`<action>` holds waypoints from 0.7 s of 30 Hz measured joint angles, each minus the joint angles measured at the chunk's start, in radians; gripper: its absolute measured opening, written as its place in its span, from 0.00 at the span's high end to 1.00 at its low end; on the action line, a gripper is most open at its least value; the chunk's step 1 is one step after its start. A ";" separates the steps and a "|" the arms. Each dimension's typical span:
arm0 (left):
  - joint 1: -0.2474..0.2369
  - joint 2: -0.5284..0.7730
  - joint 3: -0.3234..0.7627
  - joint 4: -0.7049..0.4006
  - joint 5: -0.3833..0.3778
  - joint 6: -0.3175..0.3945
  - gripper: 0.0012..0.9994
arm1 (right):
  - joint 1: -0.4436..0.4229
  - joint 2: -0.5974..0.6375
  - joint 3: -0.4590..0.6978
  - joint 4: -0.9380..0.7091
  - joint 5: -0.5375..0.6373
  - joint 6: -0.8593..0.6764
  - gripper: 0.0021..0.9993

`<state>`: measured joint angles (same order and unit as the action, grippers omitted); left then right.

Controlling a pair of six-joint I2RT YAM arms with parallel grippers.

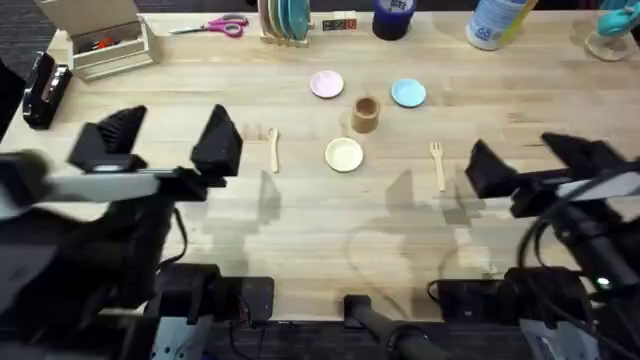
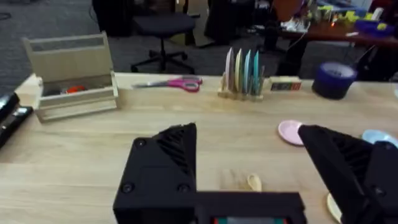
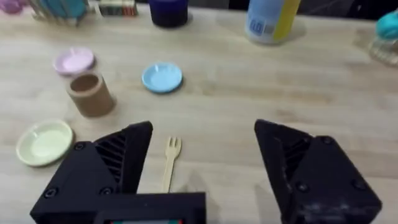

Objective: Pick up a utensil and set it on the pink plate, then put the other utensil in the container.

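Spoon handle hidden behind left gripper in wrist view.

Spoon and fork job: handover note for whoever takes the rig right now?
Left hand: open, holding nothing, above the table left of the spoon.
Right hand: open, holding nothing, right of the fork.
Spoon lies flat on the table, left of the yellow-green plate. Fork lies flat, prongs pointing away from the arm bases.
Pink plate holds nothing; the container stands upright between it and the blue plate.
Done: nothing.
Left: spoon onto the pink plate, then fork into the container.
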<state>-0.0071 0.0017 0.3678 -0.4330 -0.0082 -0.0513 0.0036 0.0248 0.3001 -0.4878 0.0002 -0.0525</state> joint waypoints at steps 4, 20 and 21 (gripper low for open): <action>0.000 0.030 0.119 -0.100 0.000 -0.015 0.00 | 0.000 0.052 0.093 -0.018 0.005 0.001 0.00; 0.000 0.385 0.663 -0.566 0.016 -0.015 0.01 | 0.000 0.373 0.535 -0.282 0.013 -0.002 0.00; 0.000 0.410 0.689 -0.585 0.016 -0.011 0.01 | 0.000 0.396 0.563 -0.314 0.013 -0.003 0.00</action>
<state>-0.0071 0.4119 1.0564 -1.0182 0.0082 -0.0625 0.0036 0.4210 0.8632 -0.8018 0.0132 -0.0558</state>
